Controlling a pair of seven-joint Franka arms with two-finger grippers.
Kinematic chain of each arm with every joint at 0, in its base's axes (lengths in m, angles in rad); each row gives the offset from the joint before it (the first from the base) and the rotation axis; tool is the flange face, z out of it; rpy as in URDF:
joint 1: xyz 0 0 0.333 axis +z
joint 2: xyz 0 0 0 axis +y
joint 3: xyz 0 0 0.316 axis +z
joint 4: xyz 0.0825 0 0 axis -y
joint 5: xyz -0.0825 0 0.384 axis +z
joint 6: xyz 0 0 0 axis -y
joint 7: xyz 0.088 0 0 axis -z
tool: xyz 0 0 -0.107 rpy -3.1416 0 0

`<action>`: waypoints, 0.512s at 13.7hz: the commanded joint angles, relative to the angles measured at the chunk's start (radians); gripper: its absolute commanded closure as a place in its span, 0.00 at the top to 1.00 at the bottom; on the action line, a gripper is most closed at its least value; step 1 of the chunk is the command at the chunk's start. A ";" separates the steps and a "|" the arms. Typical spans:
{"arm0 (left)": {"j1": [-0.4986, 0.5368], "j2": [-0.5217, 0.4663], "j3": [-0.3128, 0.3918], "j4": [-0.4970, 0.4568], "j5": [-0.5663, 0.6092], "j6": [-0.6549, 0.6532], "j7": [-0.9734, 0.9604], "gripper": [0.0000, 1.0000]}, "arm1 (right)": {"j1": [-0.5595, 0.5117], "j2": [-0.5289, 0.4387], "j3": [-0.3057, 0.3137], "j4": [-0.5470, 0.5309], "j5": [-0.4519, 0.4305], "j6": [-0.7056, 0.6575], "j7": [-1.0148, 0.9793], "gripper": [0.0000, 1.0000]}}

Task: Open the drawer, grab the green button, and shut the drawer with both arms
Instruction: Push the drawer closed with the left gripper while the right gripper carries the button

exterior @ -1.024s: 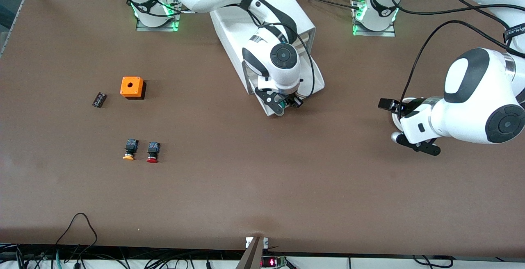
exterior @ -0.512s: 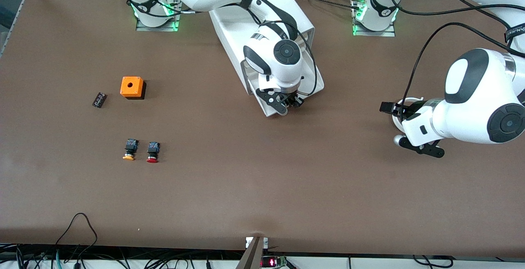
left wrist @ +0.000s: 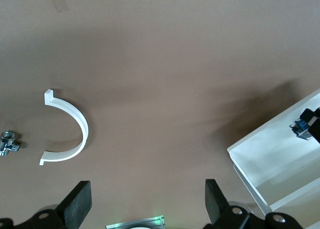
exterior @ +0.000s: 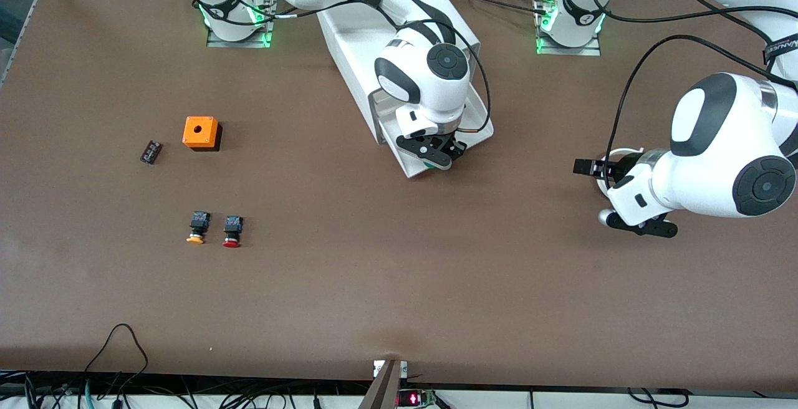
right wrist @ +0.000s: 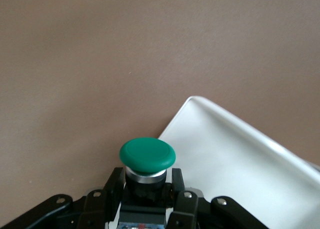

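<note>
1. Pinching the button [right wrist: 147,161] between pressed-together fingers [right wrist: 182,189]: right hand [exterior: 436,152], up over the front end of the pulled-out drawer [exterior: 474,123], green cap pointing away from the wrist.
2. Waiting with fingers [left wrist: 77,209] spread wide and holding nothing: left hand [exterior: 614,194], over bare counter [exterior: 399,284] toward the left arm's end, beside a white curved piece [left wrist: 70,131].
3. Judging the step: button already taken, drawer still open, closing still to do.
4. Noting the deciding relation: drawer sticking out of the cabinet [exterior: 349,35] toward the front camera, long axis slanted, its front directly under the right hand; left hand well apart from it, so the right arm nearer for the push, though occupied.
5. Reading labels: no legible writing on drawer or button; lettering on the left arm's strap too small to make out.
</note>
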 commanded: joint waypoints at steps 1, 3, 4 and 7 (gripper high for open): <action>-0.015 0.011 -0.003 0.014 0.030 0.017 -0.040 1.00 | -0.086 -0.069 0.001 0.003 0.031 -0.048 -0.191 0.10; -0.015 0.013 -0.003 -0.008 0.029 0.043 -0.062 1.00 | -0.149 -0.095 0.001 0.000 0.052 -0.054 -0.357 0.07; -0.015 0.013 -0.003 -0.029 0.027 0.078 -0.071 1.00 | -0.182 -0.112 0.000 -0.002 0.053 -0.082 -0.437 0.05; -0.044 0.005 -0.008 -0.123 0.016 0.191 -0.196 1.00 | -0.267 -0.153 0.000 -0.006 0.059 -0.180 -0.697 0.00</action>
